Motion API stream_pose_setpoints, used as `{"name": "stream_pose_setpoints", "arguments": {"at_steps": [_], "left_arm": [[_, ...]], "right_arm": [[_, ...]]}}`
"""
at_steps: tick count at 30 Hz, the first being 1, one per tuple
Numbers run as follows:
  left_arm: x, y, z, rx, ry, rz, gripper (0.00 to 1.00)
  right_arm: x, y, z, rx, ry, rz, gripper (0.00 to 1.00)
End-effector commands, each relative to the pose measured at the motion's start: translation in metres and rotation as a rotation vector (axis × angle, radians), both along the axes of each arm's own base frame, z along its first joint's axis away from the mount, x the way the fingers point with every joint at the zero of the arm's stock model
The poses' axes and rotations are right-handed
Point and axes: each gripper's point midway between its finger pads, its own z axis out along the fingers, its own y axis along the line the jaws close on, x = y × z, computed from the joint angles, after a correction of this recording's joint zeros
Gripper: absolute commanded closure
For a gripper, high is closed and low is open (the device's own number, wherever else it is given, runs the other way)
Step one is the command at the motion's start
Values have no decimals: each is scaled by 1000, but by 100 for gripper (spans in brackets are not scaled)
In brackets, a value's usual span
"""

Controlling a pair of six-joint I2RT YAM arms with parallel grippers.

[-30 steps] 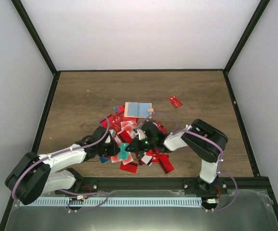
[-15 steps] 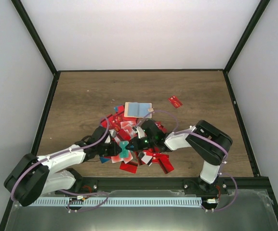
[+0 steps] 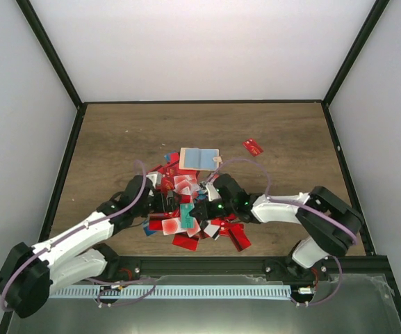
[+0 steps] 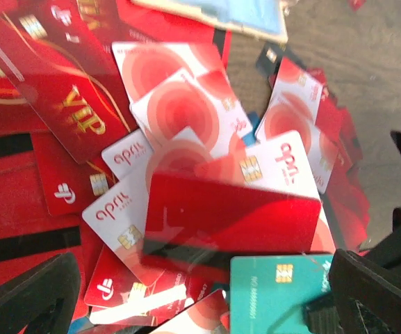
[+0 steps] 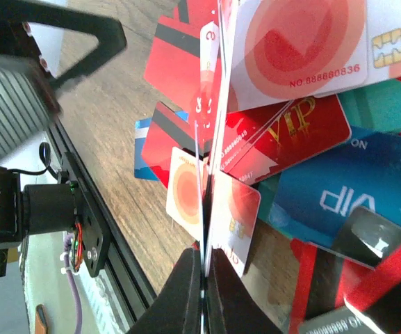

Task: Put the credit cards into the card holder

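Observation:
A heap of credit cards (image 3: pixel 186 209), mostly red, some white with a red blot, a few teal or blue, lies in front of both arms. The tan card holder (image 3: pixel 189 158), with something blue lying on or in it, rests flat just beyond the heap. My left gripper (image 3: pixel 164 203) hangs low over the heap's left side, open wide, its fingers (image 4: pixel 30 299) empty above a red card (image 4: pixel 235 216) and a teal card (image 4: pixel 283 282). My right gripper (image 5: pixel 204 254) is shut on a thin card (image 5: pixel 213 132) that I see edge-on over the heap.
One red card (image 3: pixel 253 147) lies alone on the wooden table (image 3: pixel 117 139), right of the holder. A black frame rail (image 5: pixel 89 229) runs along the near edge, close to the heap. Pale walls border the table on the left and right.
My left gripper has gone from shut to wide open and risen. My right gripper has closed on a card, and it has risen a little.

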Motion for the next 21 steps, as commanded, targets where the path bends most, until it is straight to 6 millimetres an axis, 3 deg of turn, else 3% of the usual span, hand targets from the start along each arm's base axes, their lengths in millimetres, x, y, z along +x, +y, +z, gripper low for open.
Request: {"name": "stream_pose_setpoints", "arguments": {"at_steps": [1, 5, 9, 13, 21], "left_arm": [[14, 10, 23, -24, -127, 78, 0], [9, 16, 28, -163, -180, 141, 0], [-6, -2, 50, -273, -221, 12, 0], [-11, -10, 47, -259, -206, -63, 0], [-18, -39, 52, -397, -206, -196, 5]], "right_arm": [[-5, -13, 8, -7, -24, -4, 99], [-9, -19, 18, 17, -34, -5, 99], [-7, -27, 25, 26, -45, -21, 99], [1, -36, 28, 22, -63, -45, 99], [19, -51, 45, 74, -139, -47, 99]]}}
